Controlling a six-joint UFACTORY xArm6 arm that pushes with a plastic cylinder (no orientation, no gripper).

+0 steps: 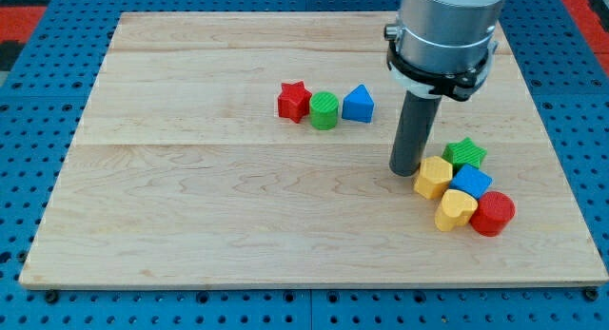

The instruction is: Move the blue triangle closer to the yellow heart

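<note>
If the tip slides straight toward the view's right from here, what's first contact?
My tip sits just left of the yellow hexagon block, nearly touching. Sliding right, it would likely meet that block first; the blue cube lies behind it. Depth is uncertain.

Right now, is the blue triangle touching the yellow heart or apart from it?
Apart. The blue triangle sits beside the green cylinder; the yellow heart lies in the right-hand cluster.
</note>
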